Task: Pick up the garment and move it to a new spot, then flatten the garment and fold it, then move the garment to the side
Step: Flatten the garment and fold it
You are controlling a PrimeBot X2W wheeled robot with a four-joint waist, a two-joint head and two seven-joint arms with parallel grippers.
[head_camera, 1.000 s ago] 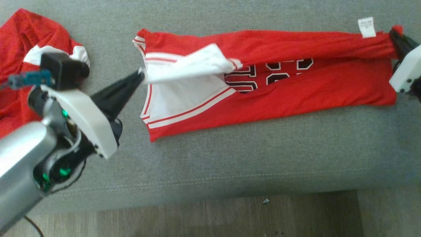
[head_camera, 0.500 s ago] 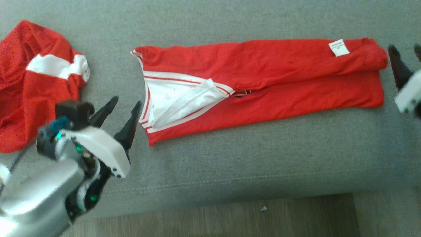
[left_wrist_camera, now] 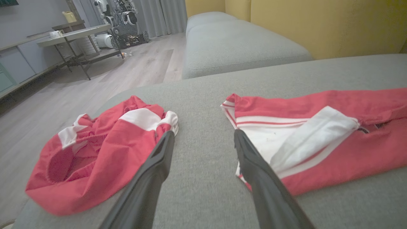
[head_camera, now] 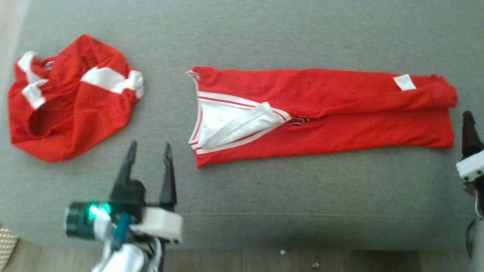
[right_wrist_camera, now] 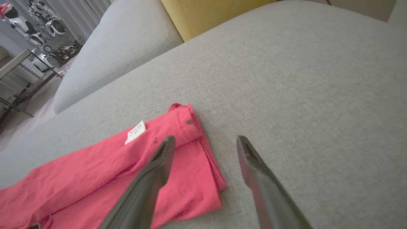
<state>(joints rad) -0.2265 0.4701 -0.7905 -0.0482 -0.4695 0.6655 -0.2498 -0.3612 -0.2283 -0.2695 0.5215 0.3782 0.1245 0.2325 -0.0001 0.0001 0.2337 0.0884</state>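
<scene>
**Clerk:** Item one, largest?

**Checker:** Grey sofa seat (head_camera: 264,196), fabric-covered, spanning the head view. A strip of wood floor (head_camera: 359,260) runs along 6 o'clock.

**Clerk:** Item two, the garment?

**Checker:** Red garment (head_camera: 340,132), one piece, lying flat on the seat from the centre out to 3 o'clock. It is folded lengthwise into a long strip, both long sides folded in to meet along the middle. The end with white panel and red-and-white trim points to 9 o'clock. A bit of dark print shows at the fold line near the middle.

**Clerk:** Item three?

**Checker:** Second red garment (head_camera: 72,113) with white bands, crumpled in a heap at 9 o'clock, well apart from the folded one.

**Clerk:** Item four, the claws?

**Checker:** Left gripper (head_camera: 149,145), at 7 o'clock, fingers pointing to 12 and spread wide – grasping nothing. It stands over bare seat between the two garments, near the trimmed end and not touching it. Right gripper (right_wrist_camera: 206,138), fingers likewise spread with nothing between them. In the head view one finger (head_camera: 469,132) shows at the 3 o'clock edge, just beside the garment's plain end; whether it touches the cloth, I cannot tell.

**Clerk:** Item five, smallest?

**Checker:** White label (head_camera: 404,82) on the garment's upper layer, near the 3 o'clock end.
</scene>
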